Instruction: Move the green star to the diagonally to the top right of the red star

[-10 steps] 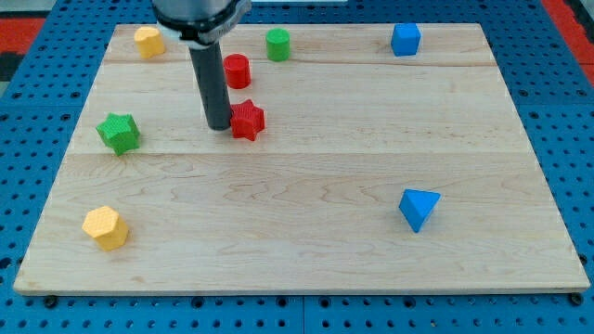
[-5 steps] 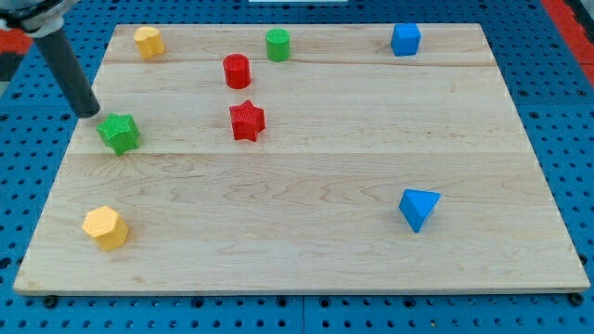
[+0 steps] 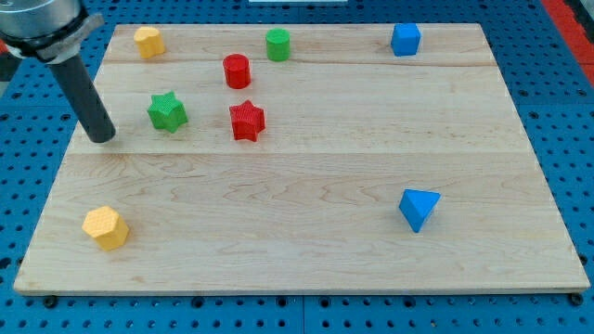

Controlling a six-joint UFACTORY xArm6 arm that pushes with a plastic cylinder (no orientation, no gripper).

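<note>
Camera view is showing my tip (image 3: 101, 138) resting on the wooden board (image 3: 306, 232) near its left edge; being a bare rod, it is holding nothing and touching no block. The green star (image 3: 167, 111) is sitting a little to the view's right of my tip, apart from it. The red star (image 3: 247, 121) is lying further right, with the red cylinder (image 3: 237, 70) above it and the green cylinder (image 3: 277, 44) near the top. No writing is showing anywhere. A blue perforated surface (image 3: 575, 139) is surrounding the board.
</note>
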